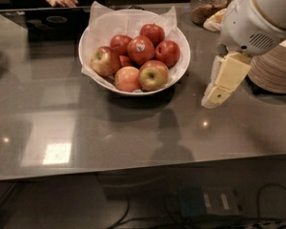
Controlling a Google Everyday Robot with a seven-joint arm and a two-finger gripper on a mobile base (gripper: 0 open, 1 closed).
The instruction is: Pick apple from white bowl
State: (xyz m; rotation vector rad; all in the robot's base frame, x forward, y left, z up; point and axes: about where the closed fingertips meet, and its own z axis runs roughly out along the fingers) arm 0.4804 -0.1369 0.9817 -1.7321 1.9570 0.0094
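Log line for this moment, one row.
stage: pre-grasp | end effector: right of white bowl, not touching | apple: in bowl, front, unheld

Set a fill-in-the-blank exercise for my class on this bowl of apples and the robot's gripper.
The white bowl is lined with crinkled ____. The gripper hangs beside it, on the picture's ____ side. The dark red apple in the middle bears a ____. The apple at the bowl's front has a yellow-____ patch.
Missing words: paper; right; sticker; green.

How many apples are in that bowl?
8, all in the white bowl: green-patched apple and pinkish one in front, one left, one partly hidden beside it, stickered one central, three behind. More may hide beneath. The pincer hangs right of it.
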